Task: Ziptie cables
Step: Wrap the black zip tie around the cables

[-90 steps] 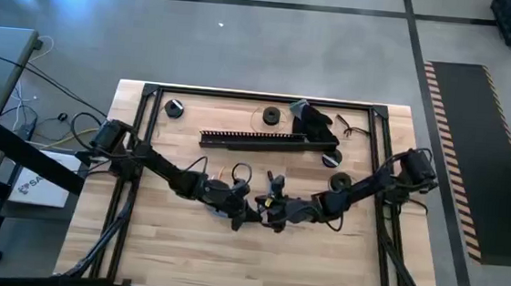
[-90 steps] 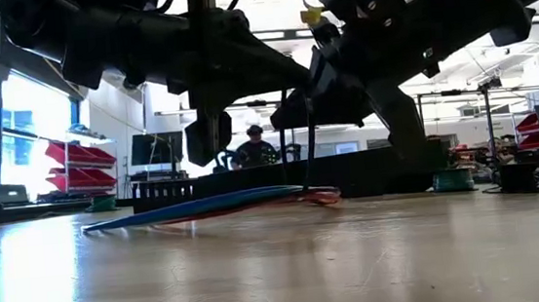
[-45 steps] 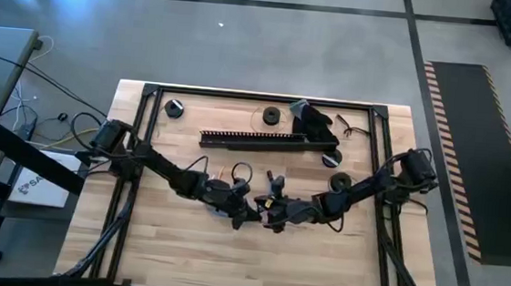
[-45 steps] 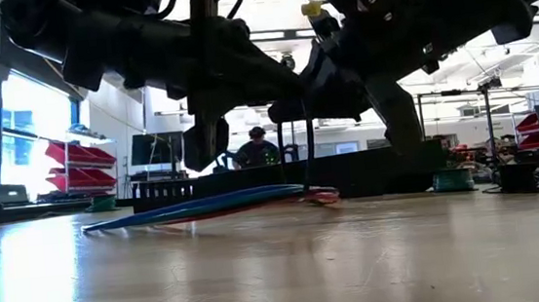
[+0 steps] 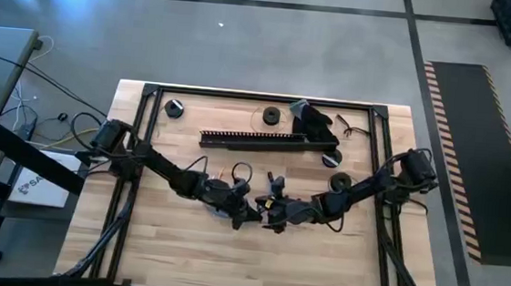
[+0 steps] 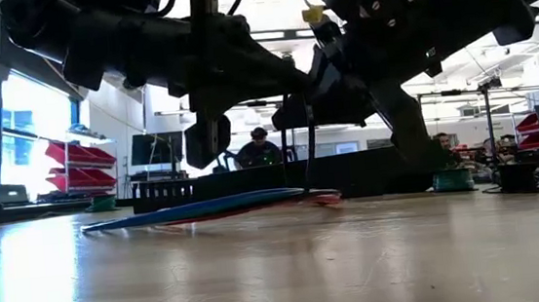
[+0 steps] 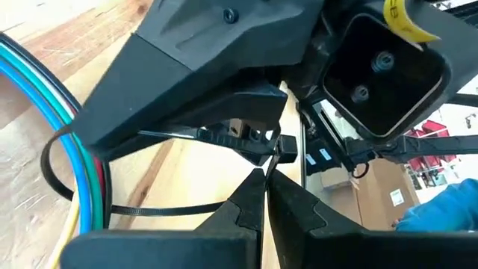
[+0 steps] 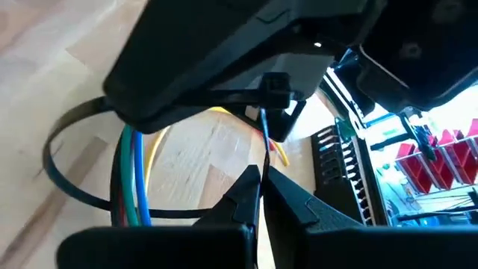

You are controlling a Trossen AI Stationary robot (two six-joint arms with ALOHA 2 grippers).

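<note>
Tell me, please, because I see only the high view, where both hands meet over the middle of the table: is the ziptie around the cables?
Observer: Yes. The left wrist view shows the ziptie as a wide, loose loop around the cables.
Operator: Are the hands open?
Observer: No. The wrist views show the left hand and the right hand with fingers pressed together; I cannot tell what they pinch.
Operator: Are the cables lifted?
Observer: No. In the low view they lie flat on the table.
</note>
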